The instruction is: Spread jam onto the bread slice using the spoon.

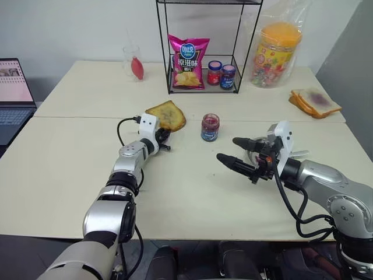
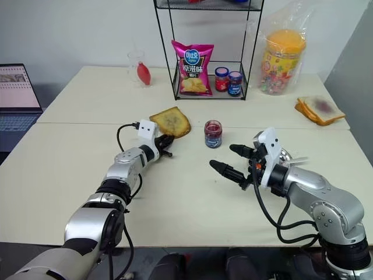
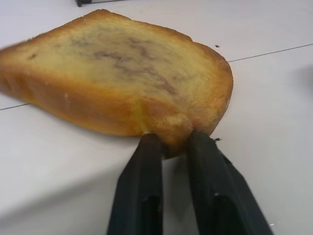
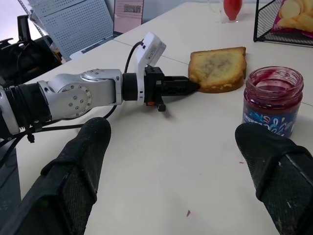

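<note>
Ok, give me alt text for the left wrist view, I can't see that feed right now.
The left gripper is shut on a corner of the bread slice, its two black fingers pinching the golden crust. The slice lies on the pale table, a greyish smear across its top.

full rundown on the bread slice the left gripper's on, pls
The bread slice is a single roughly square toasted slice with a golden-brown crust and a paler face carrying a greyish-purple smear. It lies flat on the cream table, just left of the open jam jar and apart from it. The left gripper is shut on its near corner, both black fingers pinching the crust, which bulges slightly between them. Nothing else touches it.
</note>
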`<state>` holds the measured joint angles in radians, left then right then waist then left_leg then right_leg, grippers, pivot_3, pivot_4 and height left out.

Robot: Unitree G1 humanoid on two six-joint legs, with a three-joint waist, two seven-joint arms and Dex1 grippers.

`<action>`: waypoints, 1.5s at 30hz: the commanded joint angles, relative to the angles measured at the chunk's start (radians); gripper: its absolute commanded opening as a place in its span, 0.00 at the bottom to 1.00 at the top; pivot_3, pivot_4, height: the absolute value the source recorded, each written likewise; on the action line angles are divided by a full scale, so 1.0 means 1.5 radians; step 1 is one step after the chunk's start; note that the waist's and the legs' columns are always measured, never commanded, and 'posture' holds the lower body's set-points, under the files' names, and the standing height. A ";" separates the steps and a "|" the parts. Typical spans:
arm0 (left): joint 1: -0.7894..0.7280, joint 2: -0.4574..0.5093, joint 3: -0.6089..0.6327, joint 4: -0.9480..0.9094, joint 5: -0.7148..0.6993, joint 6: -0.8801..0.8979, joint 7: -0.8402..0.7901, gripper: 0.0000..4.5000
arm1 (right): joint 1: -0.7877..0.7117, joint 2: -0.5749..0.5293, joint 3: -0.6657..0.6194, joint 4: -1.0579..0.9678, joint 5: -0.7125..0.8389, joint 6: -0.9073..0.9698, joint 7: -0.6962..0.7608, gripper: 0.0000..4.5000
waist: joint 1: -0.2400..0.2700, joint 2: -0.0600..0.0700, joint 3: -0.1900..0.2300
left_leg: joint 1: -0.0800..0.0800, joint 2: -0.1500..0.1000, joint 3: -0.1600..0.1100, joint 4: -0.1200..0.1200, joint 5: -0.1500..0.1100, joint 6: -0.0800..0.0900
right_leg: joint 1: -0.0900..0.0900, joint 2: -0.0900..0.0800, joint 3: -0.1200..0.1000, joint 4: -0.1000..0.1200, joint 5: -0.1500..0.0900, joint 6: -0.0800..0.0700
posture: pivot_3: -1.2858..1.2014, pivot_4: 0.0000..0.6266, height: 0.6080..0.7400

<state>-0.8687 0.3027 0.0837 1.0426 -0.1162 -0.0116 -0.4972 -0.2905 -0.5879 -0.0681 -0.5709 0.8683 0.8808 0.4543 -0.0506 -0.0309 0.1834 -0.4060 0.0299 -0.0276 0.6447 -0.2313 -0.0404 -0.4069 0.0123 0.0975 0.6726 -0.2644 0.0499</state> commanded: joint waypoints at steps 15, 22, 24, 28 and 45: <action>0.309 0.269 -0.046 -0.658 -0.165 0.325 -0.408 0.00 | -0.009 -0.056 -0.018 0.007 0.019 0.008 0.084 1.00 | -0.005 0.000 0.000 | -0.002 0.001 0.000 -0.001 0.000 0.000 | -0.003 0.000 0.000 0.001 -0.001 -0.001 | 0.52 0.24 1.00; 0.341 0.303 -0.116 -0.805 -0.192 0.362 -0.478 0.00 | -0.009 -0.084 -0.024 0.031 0.016 0.006 0.120 1.00 | 0.000 0.000 0.001 | -0.002 0.000 0.000 0.000 0.000 0.000 | -0.003 -0.001 0.000 0.000 -0.002 -0.004 | 0.52 0.24 1.00; 0.331 0.294 -0.150 -0.814 -0.186 0.363 -0.486 0.00 | -0.004 -0.085 -0.026 0.030 0.016 0.006 0.120 1.00 | 0.000 0.000 0.001 | -0.002 0.000 0.001 0.000 0.000 0.000 | -0.003 -0.001 0.000 0.000 -0.003 -0.004 | 0.52 0.24 1.00; 0.329 0.290 -0.194 -0.817 -0.163 0.334 -0.499 0.00 | 0.005 -0.087 -0.033 0.021 0.021 0.009 0.117 1.00 | -0.001 0.000 0.001 | -0.002 0.000 0.000 0.000 0.000 0.000 | -0.003 0.000 0.000 0.000 -0.001 -0.002 | 0.52 0.24 1.00; 0.253 0.203 -0.297 -0.699 -0.080 0.194 -0.542 0.00 | 0.040 -0.066 -0.055 -0.007 0.022 0.015 0.065 1.00 | 0.001 0.000 0.001 | -0.002 0.000 0.001 0.000 0.000 0.000 | -0.003 0.000 0.001 0.000 -0.001 -0.002 | 0.52 0.24 1.00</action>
<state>-0.4631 0.6243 -0.3479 -0.0265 -0.2553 0.3279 -1.2961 -0.2203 -0.6872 -0.1350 -0.5471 0.8864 0.9061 0.5591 -0.0490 -0.0306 0.1843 -0.4093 0.0302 -0.0264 0.6453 -0.2314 -0.0403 -0.4111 0.0118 0.0981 0.6732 -0.2662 0.0476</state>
